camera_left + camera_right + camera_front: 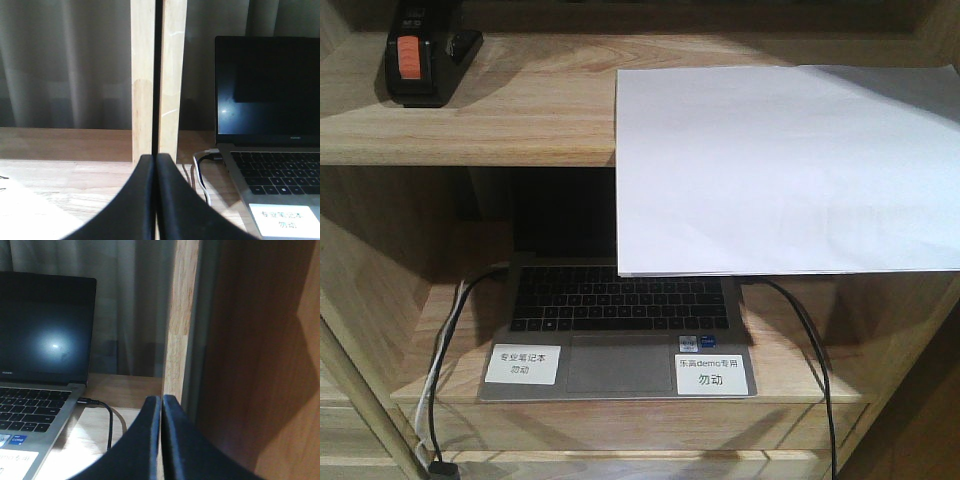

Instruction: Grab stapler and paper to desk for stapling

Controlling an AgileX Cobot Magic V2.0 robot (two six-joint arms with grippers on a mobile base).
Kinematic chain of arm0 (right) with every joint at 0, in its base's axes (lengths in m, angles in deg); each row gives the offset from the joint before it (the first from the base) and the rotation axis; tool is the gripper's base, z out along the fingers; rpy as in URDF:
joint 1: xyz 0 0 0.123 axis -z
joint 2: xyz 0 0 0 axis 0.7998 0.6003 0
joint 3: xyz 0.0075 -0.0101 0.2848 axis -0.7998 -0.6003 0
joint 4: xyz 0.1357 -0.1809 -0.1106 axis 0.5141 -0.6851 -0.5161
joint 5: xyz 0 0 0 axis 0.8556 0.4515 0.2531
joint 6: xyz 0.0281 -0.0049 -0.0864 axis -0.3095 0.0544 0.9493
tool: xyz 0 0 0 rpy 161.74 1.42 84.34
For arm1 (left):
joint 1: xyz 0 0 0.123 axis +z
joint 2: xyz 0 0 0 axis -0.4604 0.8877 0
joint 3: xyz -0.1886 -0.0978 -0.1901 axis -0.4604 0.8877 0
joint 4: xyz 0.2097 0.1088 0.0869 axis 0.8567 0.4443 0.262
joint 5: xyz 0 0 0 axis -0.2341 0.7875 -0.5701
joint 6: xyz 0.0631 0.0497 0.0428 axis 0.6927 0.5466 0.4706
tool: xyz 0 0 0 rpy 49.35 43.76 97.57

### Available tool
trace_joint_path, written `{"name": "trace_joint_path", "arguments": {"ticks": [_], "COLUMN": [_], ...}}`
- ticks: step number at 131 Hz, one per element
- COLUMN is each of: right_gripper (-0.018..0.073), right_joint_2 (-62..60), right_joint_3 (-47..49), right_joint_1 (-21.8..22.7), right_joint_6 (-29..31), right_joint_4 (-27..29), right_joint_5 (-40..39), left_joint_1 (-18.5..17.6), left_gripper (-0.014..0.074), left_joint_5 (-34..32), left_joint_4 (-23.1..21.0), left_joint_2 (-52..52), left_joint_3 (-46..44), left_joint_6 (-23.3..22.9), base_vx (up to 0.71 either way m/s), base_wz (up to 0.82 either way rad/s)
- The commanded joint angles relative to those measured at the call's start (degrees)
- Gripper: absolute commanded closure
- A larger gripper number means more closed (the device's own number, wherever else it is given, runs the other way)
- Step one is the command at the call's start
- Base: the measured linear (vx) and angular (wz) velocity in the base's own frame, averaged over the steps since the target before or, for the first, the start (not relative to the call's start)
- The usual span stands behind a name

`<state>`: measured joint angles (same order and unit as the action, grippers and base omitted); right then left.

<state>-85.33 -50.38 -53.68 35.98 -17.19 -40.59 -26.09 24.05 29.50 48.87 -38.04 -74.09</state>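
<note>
Seems barely begun; shows the stapler (420, 65) above and left of the laptop (620, 330), lying untouched on a wooden shelf (500, 120); shows the paper (790, 170) above the laptop on that shelf, overhanging the edge; finds the left gripper (156, 200) left of the laptop and the right gripper (161, 440) right of it, both pressed closed on nothing; leaves both pickups and the carry to the desk, unseen here.
</note>
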Motion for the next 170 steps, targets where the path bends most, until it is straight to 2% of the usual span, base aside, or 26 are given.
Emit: {"name": "trace_joint_path", "arguments": {"ticks": [1, 69, 93, 114, 129, 141, 170], "right_gripper": [0.0565, 0.0565, 0.0565, 0.0565, 0.0565, 0.0565, 0.0565], "right_joint_2": [-0.55, -0.56, -0.56, -0.56, -0.56, -0.56, -0.56], "right_joint_3": [-0.12, -0.12, -0.12, -0.03, 0.11, 1.62, 14.96], "right_joint_1": [0.02, 0.02, 0.02, 0.02, 0.02, 0.02, 0.02], "right_joint_6": [0.38, 0.38, 0.38, 0.38, 0.38, 0.38, 0.67], "right_joint_4": [-0.52, -0.52, -0.52, -0.52, -0.52, -0.52, -0.52], "right_joint_5": [-4.06, -4.41, -7.14, -12.03, -20.97, -26.74, -24.91], "left_joint_1": [-0.16, -0.16, -0.16, -0.16, -0.16, -0.16, -0.16], "left_gripper": [0.0603, 0.0603, 0.0603, 0.0603, 0.0603, 0.0603, 0.0603], "left_joint_5": [-4.09, -4.25, -7.19, -16.85, -27.89, -33.58, -34.46], "left_joint_4": [-0.33, -0.33, -0.33, -0.38, -0.43, -0.62, -2.52], "left_joint_2": [-0.88, -0.88, -0.88, -0.88, -0.88, -0.88, -0.84], "left_joint_3": [0.58, 0.58, 0.58, 0.58, 0.29, -1.07, -11.97], "left_joint_6": [-0.54, -0.48, -0.48, -0.48, -0.59, -0.59, -0.6], "base_vx": [0.0, 0.0, 0.0, 0.0, 0.0, 0.0, 0.0], "base_wz": [0.0, 0.0, 0.0, 0.0, 0.0, 0.0, 0.0]}}
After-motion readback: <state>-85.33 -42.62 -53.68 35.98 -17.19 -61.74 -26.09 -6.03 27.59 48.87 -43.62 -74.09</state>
